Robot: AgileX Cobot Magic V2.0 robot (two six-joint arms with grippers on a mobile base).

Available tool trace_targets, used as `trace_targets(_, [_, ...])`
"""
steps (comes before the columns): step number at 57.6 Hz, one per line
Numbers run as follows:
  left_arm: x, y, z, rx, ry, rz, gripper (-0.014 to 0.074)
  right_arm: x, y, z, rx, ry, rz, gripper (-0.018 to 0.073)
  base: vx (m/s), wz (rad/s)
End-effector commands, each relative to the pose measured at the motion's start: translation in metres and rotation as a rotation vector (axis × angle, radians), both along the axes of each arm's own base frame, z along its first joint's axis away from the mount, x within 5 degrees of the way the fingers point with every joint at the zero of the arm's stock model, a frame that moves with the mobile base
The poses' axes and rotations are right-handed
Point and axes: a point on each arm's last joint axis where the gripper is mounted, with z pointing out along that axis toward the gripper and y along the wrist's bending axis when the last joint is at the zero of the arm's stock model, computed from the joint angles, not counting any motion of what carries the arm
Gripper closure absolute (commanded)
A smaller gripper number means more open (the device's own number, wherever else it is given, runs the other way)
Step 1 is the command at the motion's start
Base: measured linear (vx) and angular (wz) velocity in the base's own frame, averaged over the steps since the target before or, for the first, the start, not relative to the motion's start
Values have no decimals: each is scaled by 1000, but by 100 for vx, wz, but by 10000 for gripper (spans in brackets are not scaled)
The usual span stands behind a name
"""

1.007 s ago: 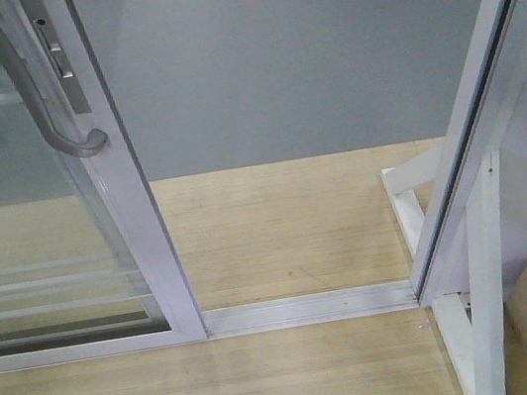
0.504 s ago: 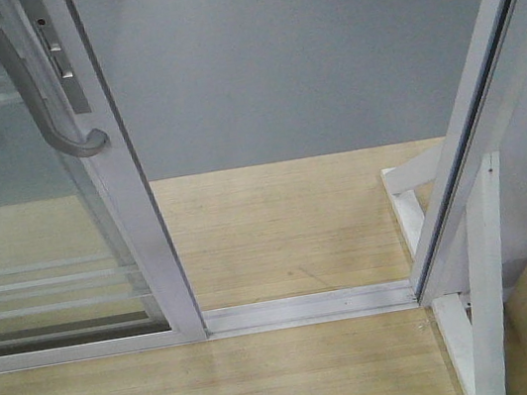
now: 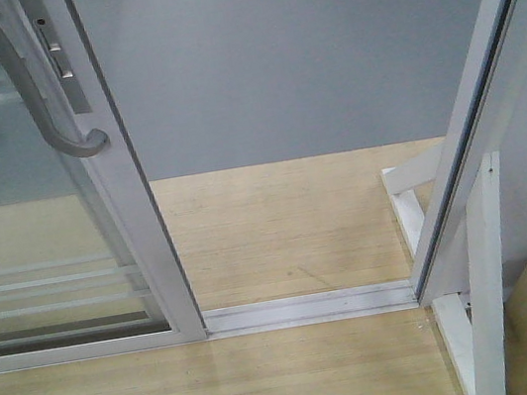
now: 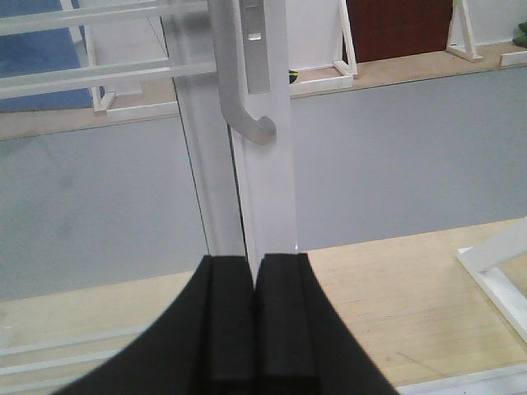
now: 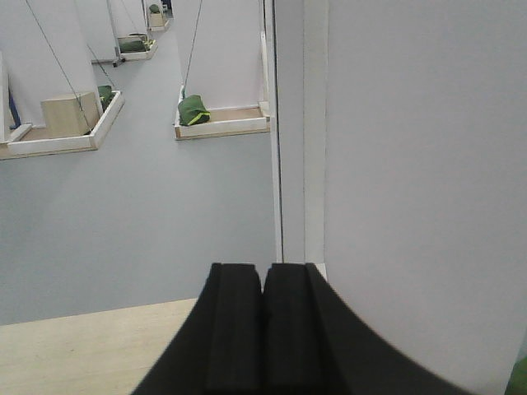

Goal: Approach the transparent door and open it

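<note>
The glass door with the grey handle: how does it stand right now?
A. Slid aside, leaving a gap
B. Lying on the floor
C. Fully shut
A: the transparent door stands left, with bare floor track between it and the right frame.

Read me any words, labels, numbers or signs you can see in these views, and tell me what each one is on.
No readable text in any view.
The transparent door, its grey pull handle and the lock plate carry no markings.
The left gripper and right gripper are plain black.
The far green objects are too small to check.
</note>
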Motion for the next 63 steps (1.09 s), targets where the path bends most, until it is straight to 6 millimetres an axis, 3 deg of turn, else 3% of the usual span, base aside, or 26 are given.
trace_targets(1, [1, 1, 0, -24, -64, 13, 602, 0, 0, 4, -18, -86, 5, 567, 0, 0])
trace_targets(63, [1, 1, 0, -24, -64, 13, 602, 0, 0, 3, -16, -69, 4, 567, 0, 0])
